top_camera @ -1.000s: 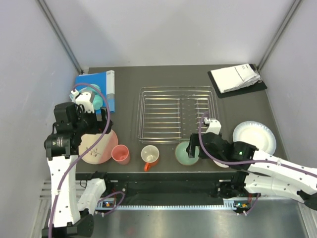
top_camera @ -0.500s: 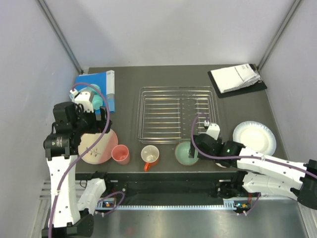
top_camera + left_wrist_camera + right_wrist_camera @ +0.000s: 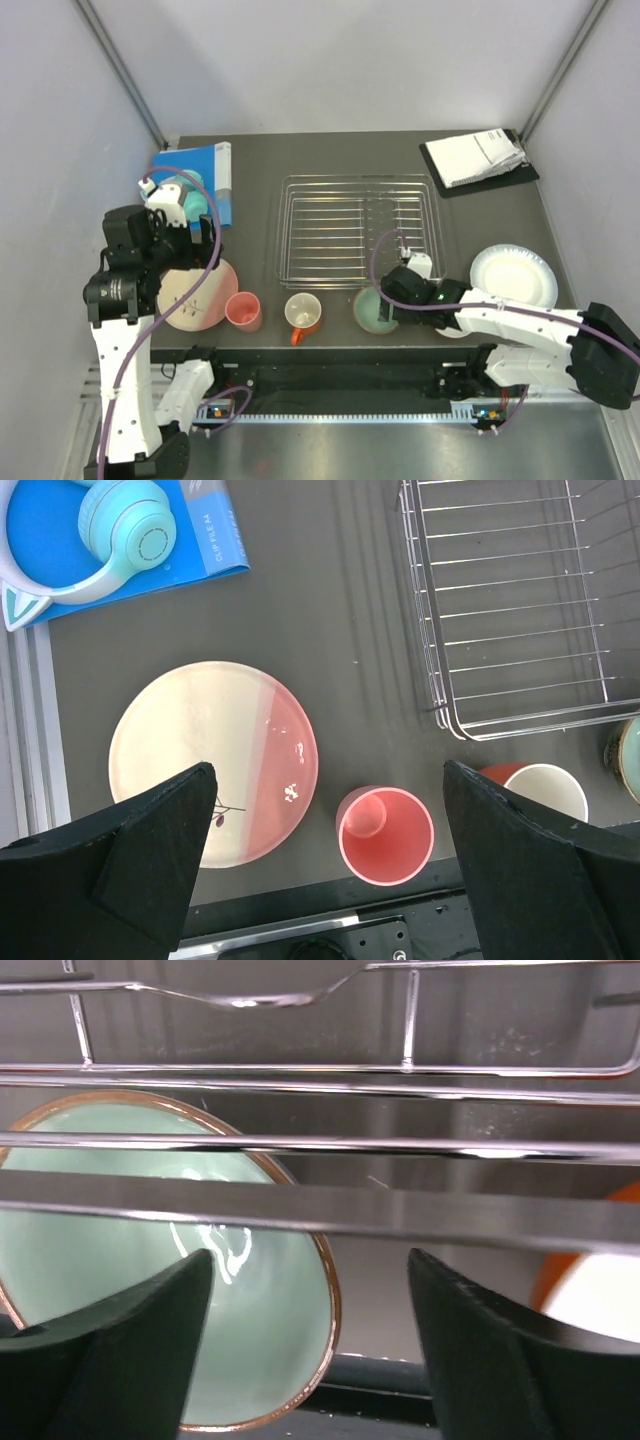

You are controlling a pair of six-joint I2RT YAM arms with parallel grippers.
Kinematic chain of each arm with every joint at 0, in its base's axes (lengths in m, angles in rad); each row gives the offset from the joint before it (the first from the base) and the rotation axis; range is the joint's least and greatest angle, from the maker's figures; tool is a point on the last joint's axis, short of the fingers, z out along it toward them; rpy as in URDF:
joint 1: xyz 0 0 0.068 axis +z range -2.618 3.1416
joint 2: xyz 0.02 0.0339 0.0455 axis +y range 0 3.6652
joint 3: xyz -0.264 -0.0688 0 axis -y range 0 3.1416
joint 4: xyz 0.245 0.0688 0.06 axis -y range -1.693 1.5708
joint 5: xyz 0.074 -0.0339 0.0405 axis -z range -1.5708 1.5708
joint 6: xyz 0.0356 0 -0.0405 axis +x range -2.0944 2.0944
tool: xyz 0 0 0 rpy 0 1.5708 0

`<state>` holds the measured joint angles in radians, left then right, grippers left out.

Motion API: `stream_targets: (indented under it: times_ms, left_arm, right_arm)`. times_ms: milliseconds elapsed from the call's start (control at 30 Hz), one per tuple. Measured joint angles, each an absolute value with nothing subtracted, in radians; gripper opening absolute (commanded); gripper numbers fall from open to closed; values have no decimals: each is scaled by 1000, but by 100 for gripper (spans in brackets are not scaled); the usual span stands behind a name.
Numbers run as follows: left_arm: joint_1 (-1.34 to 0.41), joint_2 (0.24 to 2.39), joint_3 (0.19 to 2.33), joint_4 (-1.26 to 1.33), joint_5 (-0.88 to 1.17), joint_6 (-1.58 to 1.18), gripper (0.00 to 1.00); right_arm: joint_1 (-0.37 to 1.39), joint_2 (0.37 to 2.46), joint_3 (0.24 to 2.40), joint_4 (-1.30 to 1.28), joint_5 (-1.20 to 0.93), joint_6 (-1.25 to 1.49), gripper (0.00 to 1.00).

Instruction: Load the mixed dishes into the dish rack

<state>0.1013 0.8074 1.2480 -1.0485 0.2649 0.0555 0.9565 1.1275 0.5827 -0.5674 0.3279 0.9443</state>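
Observation:
The silver wire dish rack [image 3: 355, 230] stands empty mid-table. Along the front lie the cream-and-pink plate [image 3: 200, 295], pink cup [image 3: 243, 311], orange mug [image 3: 303, 313] and mint-green bowl [image 3: 368, 310]. The white shallow bowl [image 3: 514, 278] sits at the right. My right gripper [image 3: 385, 303] is open, its jaws either side of the mint bowl's [image 3: 150, 1280] right rim. The orange white-lined bowl [image 3: 595, 1285] shows beside it and is hidden under the arm from above. My left gripper [image 3: 325, 865] is open and empty, high above the plate [image 3: 200, 760] and pink cup [image 3: 385, 835].
A blue book [image 3: 200, 170] with teal headphones [image 3: 100, 530] lies at the back left. White papers on a black board [image 3: 478, 158] lie at the back right. The rack's front wires [image 3: 320, 1145] cross close above the mint bowl. The table's front edge runs just below the dishes.
My right gripper has moved down to the mint bowl's rim. The left arm has shifted only slightly.

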Motion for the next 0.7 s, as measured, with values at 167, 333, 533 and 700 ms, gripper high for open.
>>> stream_targets:
  times_ms: [167, 333, 533, 700]
  left_arm:
    - [101, 807, 1248, -1050, 263, 59, 99]
    - [101, 801, 1248, -1050, 262, 59, 99]
    - [101, 794, 1248, -1050, 245, 69, 99]
    - [101, 794, 1248, -1050, 237, 81, 99]
  right_arm:
    - [948, 1142, 583, -541, 305, 927, 47]
    - [944, 1158, 583, -522, 286, 916, 33]
    - [944, 1180, 584, -514, 286, 903, 9]
    - [941, 1190, 606, -501, 287, 899, 0]
